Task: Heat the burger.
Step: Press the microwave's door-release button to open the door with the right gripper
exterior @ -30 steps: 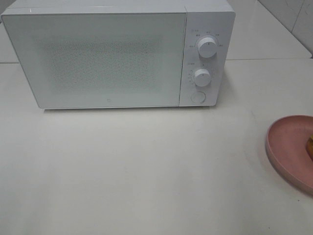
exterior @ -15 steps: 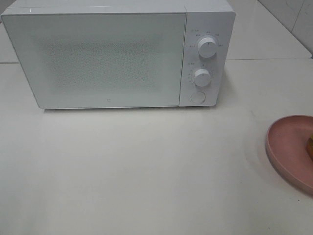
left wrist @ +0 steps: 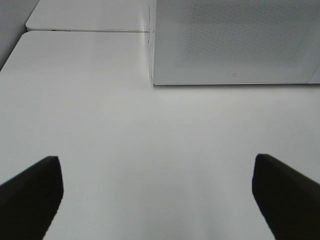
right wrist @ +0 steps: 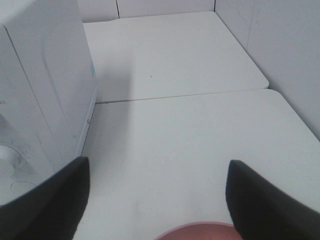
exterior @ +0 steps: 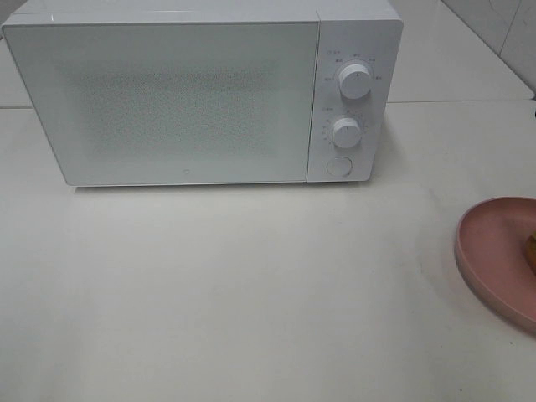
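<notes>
Just one microwave [exterior: 184, 100], one plate [exterior: 492, 251], maybe burger [exterior: 531, 249]

At the desk's right edge, the plate [exterior: 494, 251] is cut off by the picture's border, and only a sliver of the burger [exterior: 532, 249] is shown. The markings around the microwave's [exterior: 209, 10] dials [exterior: 356, 82] are too small to be read. Its inside is hidden behind the door [exterior: 167, 100].

White bench [exterior: 251, 293], with a white microwave [exterior: 184, 92] sitting at the back, door closed. There's a pink plate [exterior: 496, 251] off at the right edge, well apart from it.
</notes>
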You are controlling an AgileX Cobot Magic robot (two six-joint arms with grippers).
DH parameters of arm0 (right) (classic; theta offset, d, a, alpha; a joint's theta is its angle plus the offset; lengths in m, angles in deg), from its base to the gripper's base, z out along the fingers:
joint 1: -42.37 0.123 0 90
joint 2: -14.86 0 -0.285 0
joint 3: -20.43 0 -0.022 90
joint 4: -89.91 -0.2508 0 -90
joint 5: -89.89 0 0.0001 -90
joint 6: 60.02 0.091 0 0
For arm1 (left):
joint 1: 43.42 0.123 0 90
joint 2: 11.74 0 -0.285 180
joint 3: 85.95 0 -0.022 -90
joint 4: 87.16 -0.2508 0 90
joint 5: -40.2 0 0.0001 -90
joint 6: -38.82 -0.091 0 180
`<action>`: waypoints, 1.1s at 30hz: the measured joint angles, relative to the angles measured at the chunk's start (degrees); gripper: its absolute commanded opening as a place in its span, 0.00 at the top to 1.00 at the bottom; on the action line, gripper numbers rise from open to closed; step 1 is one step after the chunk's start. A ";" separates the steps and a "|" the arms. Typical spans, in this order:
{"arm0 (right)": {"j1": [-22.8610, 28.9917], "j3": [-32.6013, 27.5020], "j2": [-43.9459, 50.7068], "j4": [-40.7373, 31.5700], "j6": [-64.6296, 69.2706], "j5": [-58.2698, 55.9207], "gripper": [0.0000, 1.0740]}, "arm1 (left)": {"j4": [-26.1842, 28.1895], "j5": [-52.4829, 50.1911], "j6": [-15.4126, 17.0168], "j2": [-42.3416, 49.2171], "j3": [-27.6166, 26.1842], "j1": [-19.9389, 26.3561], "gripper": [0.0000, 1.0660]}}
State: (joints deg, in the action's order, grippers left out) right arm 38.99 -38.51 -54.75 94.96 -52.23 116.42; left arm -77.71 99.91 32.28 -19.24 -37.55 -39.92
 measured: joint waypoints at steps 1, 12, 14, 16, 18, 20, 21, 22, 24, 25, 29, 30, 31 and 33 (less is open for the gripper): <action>0.00 0.00 -0.57 0.00 -0.17 0.97 0.34 | 0.00 0.00 0.00 0.00 0.00 0.00 0.08; 10.20 0.00 -9.45 -7.73 -11.29 11.29 0.34 | 0.00 0.00 0.00 0.00 0.00 0.00 0.08; 12.55 0.00 -11.40 -11.57 -14.04 12.49 0.34 | 0.00 0.00 0.00 0.00 0.00 0.00 0.08; 15.30 0.00 -12.78 -16.84 -17.13 13.81 0.34 | 0.00 0.00 0.00 0.00 0.00 0.00 0.08; 16.67 -0.06 -13.46 -19.77 -19.08 14.55 0.34 | 0.00 0.00 0.00 0.00 0.00 0.00 0.08; 20.63 -0.06 -15.07 -28.30 -25.27 17.25 0.34 | 0.00 0.00 0.00 0.00 0.00 0.00 0.08; 20.63 -0.06 -15.07 -28.30 -25.27 17.25 0.34 | 0.00 0.00 0.00 0.00 0.00 0.00 0.08; 23.20 -0.06 -16.10 -32.83 -28.25 20.11 0.34 | 0.00 0.00 0.00 0.00 0.00 0.00 0.08; 25.84 -0.06 -17.30 -36.55 -30.19 22.98 0.34 | 0.00 0.00 0.00 0.00 0.00 0.00 0.08; 27.33 -0.06 -17.88 -37.99 -30.77 24.52 0.34 | 0.00 0.00 0.00 0.00 0.00 0.00 0.08; 31.57 -0.06 -19.71 -41.02 -31.63 28.36 0.34 | 0.00 0.00 0.00 0.00 0.00 0.00 0.08; 33.92 0.00 -21.14 -42.34 -31.80 30.48 0.34 | 0.00 0.00 0.00 0.00 0.00 0.00 0.08; 36.04 0.00 -22.80 -43.49 -31.86 31.97 0.34 | 0.00 0.00 0.00 0.00 0.00 0.00 0.08; 37.24 0.00 -23.66 -44.00 -31.86 32.77 0.34 | 0.00 0.00 0.00 0.00 0.00 0.00 0.08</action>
State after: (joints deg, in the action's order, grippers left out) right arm 76.24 -38.51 -78.42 50.95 -84.08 149.19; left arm -77.71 99.91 32.28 -19.24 -37.55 -39.92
